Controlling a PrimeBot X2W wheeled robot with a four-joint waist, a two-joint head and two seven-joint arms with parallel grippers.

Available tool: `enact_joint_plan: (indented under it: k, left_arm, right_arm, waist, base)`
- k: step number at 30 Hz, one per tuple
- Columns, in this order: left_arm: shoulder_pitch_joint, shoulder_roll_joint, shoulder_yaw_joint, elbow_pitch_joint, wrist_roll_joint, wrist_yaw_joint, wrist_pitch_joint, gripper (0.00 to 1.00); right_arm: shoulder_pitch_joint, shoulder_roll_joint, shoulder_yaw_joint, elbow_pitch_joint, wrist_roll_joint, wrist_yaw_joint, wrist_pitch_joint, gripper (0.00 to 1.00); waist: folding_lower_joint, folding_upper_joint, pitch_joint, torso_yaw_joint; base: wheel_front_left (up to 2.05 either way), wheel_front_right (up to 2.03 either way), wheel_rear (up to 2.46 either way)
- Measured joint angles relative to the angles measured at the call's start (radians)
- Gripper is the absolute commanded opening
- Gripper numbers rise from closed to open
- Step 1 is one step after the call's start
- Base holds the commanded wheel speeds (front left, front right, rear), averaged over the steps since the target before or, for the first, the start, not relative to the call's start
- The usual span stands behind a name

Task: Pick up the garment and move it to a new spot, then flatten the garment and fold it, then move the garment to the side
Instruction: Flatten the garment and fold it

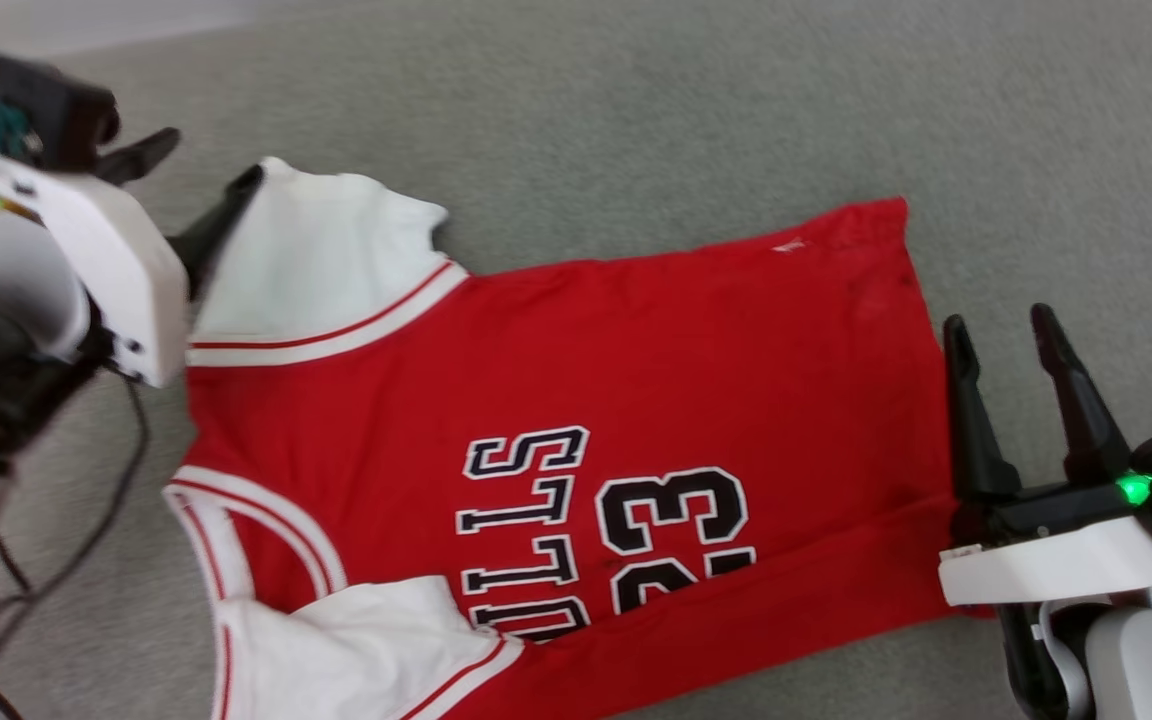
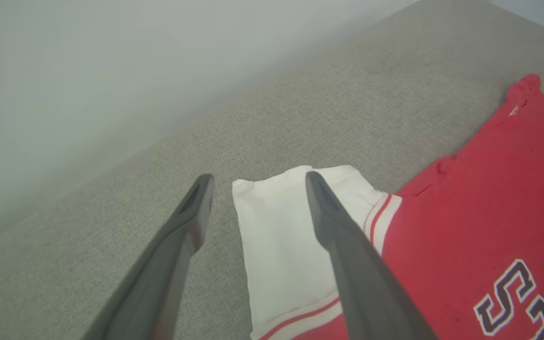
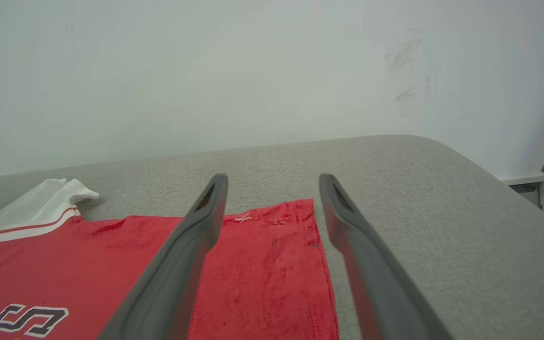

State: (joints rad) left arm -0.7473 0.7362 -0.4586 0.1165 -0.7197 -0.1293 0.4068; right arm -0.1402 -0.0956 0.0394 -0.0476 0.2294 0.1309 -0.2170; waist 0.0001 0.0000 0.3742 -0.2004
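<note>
The garment [image 1: 656, 370], a red jersey with white sleeves and black "BULLS 23" lettering face up, lies spread on the grey surface, collar to the left and hem to the right. Its near long edge is folded over onto the print. My left gripper [image 1: 198, 183] hovers open at the far white sleeve [image 2: 276, 236], one finger above the sleeve and the other over bare surface. My right gripper [image 1: 1006, 335] stands open beside the hem edge [image 3: 272, 264], nothing between its fingers. The near sleeve [image 1: 366, 650] lies folded over the chest at the bottom.
The grey fabric-covered surface [image 1: 696, 110] runs wide behind and to the right of the jersey. A pale wall [image 3: 253, 71] rises behind it. Black cables [image 1: 86, 530] hang at my left arm. The surface's rounded right edge [image 3: 489, 174] drops toward the floor.
</note>
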Motion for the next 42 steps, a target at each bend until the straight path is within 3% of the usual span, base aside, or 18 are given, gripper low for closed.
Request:
enact_joint_plan:
  k: [2,3,4,8,20,21,22,33,38,42]
  left_arm:
    - [-0.057,0.039,-0.029,0.035,-0.043,0.0,0.109,1.0]
    - [-0.057,0.039,-0.029,0.035,-0.043,0.0,0.109,1.0]
    - [-0.098,0.065,-0.048,0.071,-0.079,0.0,0.206,1.0]
    - [-0.162,0.089,-0.058,0.129,-0.152,0.0,0.349,1.0]
    - [-0.25,0.128,-0.077,0.233,-0.114,0.045,0.46,1.0]
    - [-0.254,0.128,-0.079,0.237,-0.114,0.046,0.466,0.37]
    - [-0.257,0.127,-0.08,0.239,-0.113,0.049,0.466,0.0]
    - [-0.236,0.057,-0.081,0.251,-0.108,0.032,0.289,0.0]
    - [-0.197,0.031,-0.088,0.185,-0.123,0.013,0.188,0.0]
    - [-0.138,0.034,-0.105,0.093,-0.134,0.006,0.128,0.0]
  right_arm:
    - [-0.007,0.006,0.014,0.014,0.008,0.0,-0.01,1.0]
    - [-0.007,0.006,0.014,0.014,0.008,0.0,-0.01,1.0]
    - [-0.013,0.012,0.016,0.028,0.009,0.0,-0.018,1.0]
    - [-0.031,0.026,0.0,0.053,0.007,0.0,-0.03,1.0]
    - [-0.065,0.042,0.029,0.095,0.017,0.0,-0.044,1.0]
    - [-0.065,0.042,0.028,0.094,0.017,0.0,-0.044,1.0]
    - [-0.065,0.042,0.028,0.094,0.017,0.0,-0.044,1.0]
    - [-0.07,0.031,0.02,0.1,-0.02,0.0,-0.041,1.0]
    - [-0.07,-0.05,0.036,0.087,-0.025,0.0,0.061,1.0]
    - [-0.078,-0.151,0.063,0.061,0.008,0.0,0.226,1.0]
  waist:
    - [0.0,0.0,0.025,-0.027]
    - [0.0,0.0,0.025,-0.027]
    - [0.0,0.0,0.049,-0.053]
    - [0.0,0.0,0.093,-0.098]
    - [0.0,0.0,0.182,-0.175]
    - [0.0,0.0,0.184,-0.177]
    - [0.0,0.0,0.186,-0.177]
    - [0.0,0.0,0.131,-0.131]
    - [-0.0001,0.0,0.074,-0.088]
    - [-0.0001,0.0,0.027,-0.044]
  base:
    - [0.0,0.0,0.0]
    - [0.0,0.0,0.0]
    - [0.0,0.0,0.0]
    - [0.0,0.0,0.0]
    - [0.0,0.0,0.0]
    - [0.0,0.0,0.0]
    - [0.0,0.0,0.0]
    - [0.0,0.0,0.0]
    - [0.0,0.0,0.0]
    - [0.0,0.0,0.0]
